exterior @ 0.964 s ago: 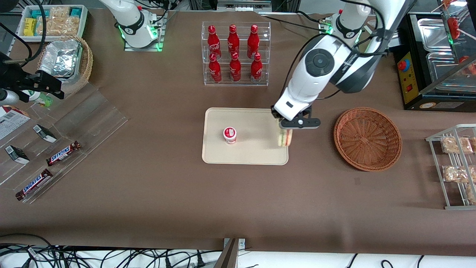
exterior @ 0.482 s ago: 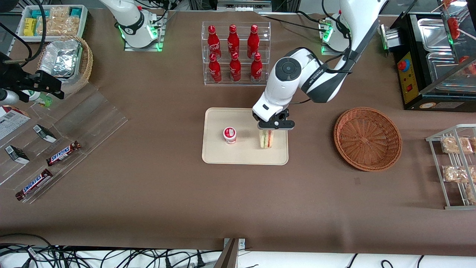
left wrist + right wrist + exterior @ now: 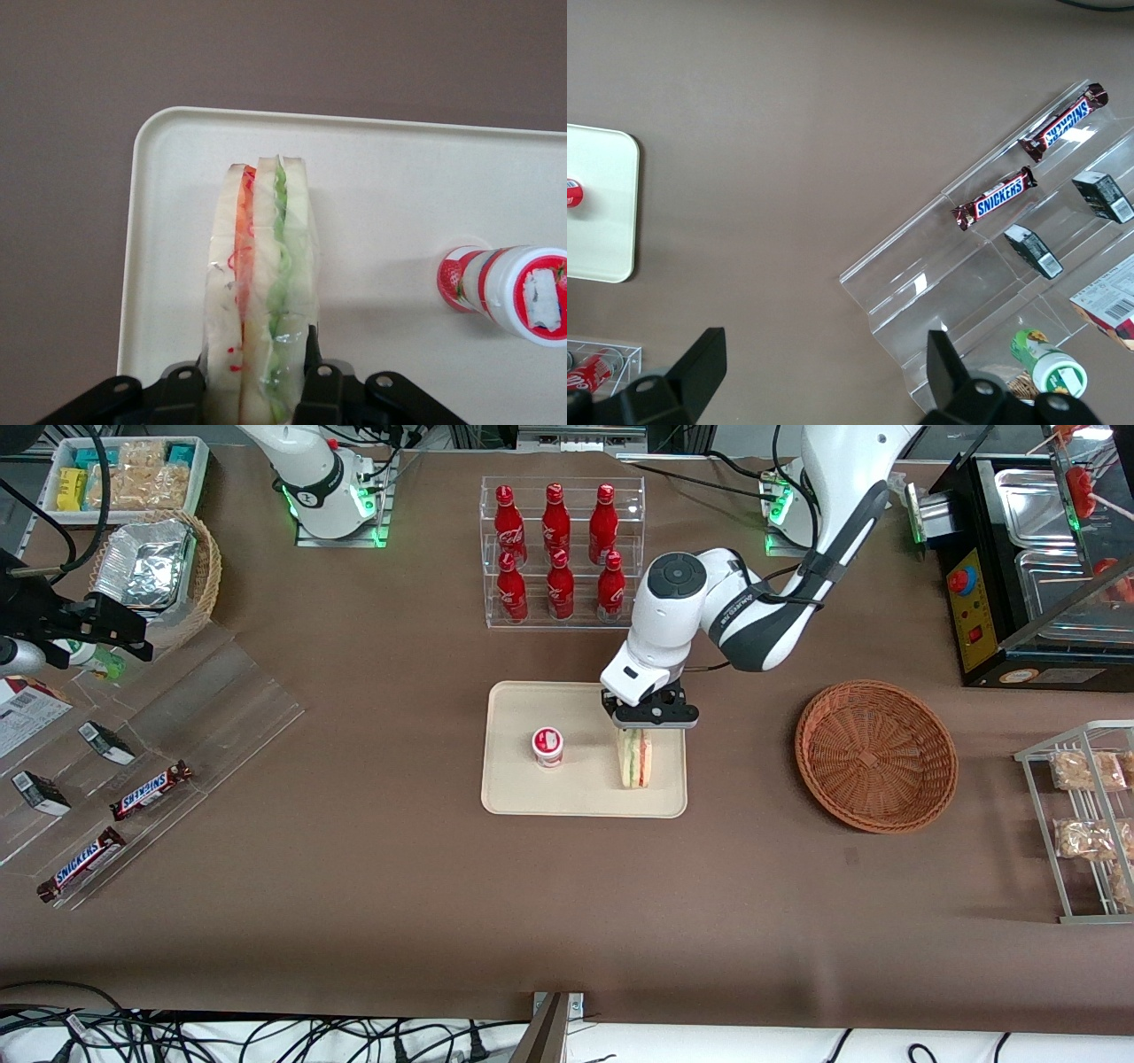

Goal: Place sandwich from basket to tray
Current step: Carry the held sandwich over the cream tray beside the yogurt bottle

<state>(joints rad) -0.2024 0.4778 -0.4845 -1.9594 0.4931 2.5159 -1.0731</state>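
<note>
Now, nearest the front camera on the brown table (image 3: 443, 886), toward the parked arm's end, two Snickers bars (image 3: 81, 865) lie on a clear stepped display (image 3: 213, 717). Moving farther in, we reach the tray (image 3: 523, 793), and the sandwich (image 3: 634, 758) is held just above it on edge, at the end of the tray closest to the basket (image 3: 875, 755). From the wrist camera you can see the layers clearly: white bread, an orange-red stripe, a green stripe, all under clear wrap (image 3: 261, 292). The gripper (image 3: 645, 731) sits right on top of the sandwich's upper end, jaws pinched narrow against both bread faces, one black finger (image 3: 321, 390) pressing the wrap on each side. Beside the sandwich, on the tray, clearly apart from it, stands a small bottle with a red-and-white cap (image 3: 547, 746). The basket rests on the table toward the working arm's end, well apart from the tray, with only bare wicker showing inside. Nearby at the table's edge, a wire rack (image 3: 1085, 824) holds bagged snacks. Farther from the camera than the tray, a clear rack of red bottles (image 3: 560, 553) stands upright in two rows.
</note>
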